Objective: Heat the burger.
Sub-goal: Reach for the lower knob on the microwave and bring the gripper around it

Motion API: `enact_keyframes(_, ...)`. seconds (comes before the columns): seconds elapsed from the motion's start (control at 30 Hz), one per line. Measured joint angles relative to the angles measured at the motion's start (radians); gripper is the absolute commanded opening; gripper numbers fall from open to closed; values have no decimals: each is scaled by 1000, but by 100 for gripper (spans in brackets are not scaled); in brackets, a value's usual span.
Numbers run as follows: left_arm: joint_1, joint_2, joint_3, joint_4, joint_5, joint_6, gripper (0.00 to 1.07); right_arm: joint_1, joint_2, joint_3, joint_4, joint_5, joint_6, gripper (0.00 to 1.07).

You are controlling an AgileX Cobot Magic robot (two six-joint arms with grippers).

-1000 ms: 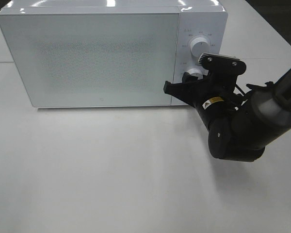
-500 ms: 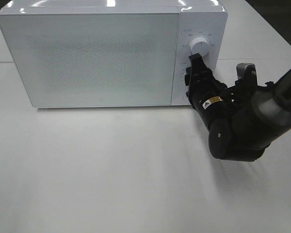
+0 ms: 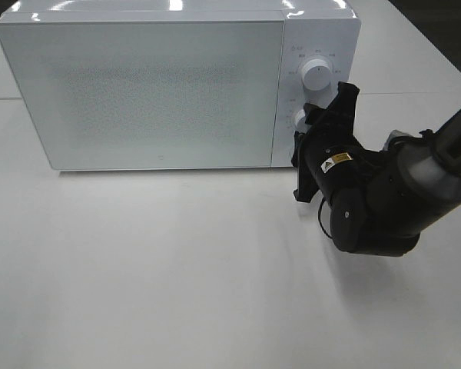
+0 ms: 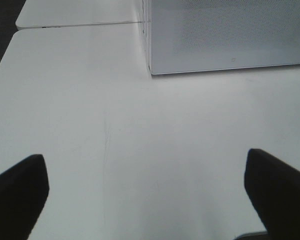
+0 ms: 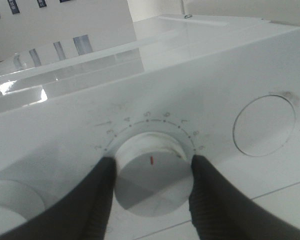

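The burger is out of view. The white microwave (image 3: 161,84) stands at the back of the table with its door closed. It also shows in the left wrist view (image 4: 225,30). My right gripper (image 3: 306,127) is at the control panel, shut on the lower knob (image 3: 300,118). In the right wrist view the two black fingers (image 5: 97,200) press both sides of that knob (image 5: 152,172), whose red mark points at the dial scale. My left gripper (image 4: 150,195) is open and empty above the bare table.
An upper knob (image 3: 316,74) sits above the gripped one. A round flat button (image 5: 264,125) is on the panel beside the knob. The white table (image 3: 177,269) spreads out in front of the microwave.
My right wrist has rolled clockwise at the lower knob, its fingers swinging from level to steeply tilted. The microwave has not moved.
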Motion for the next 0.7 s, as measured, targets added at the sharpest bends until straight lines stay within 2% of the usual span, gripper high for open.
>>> enact_keyframes(0.4, 0, 0, 0, 0, 0, 0, 100, 0, 0, 0, 2, 0, -14, 3)
enact_keyframes(0.57, 0, 0, 0, -1, 0, 0, 100, 0, 0, 0, 5, 0, -33, 9)
enact_keyframes(0.63, 0, 0, 0, -1, 0, 0, 100, 0, 0, 0, 7, 0, -47, 16)
enact_keyframes(0.7, 0, 0, 0, -1, 0, 0, 100, 0, 0, 0, 9, 0, -52, 18)
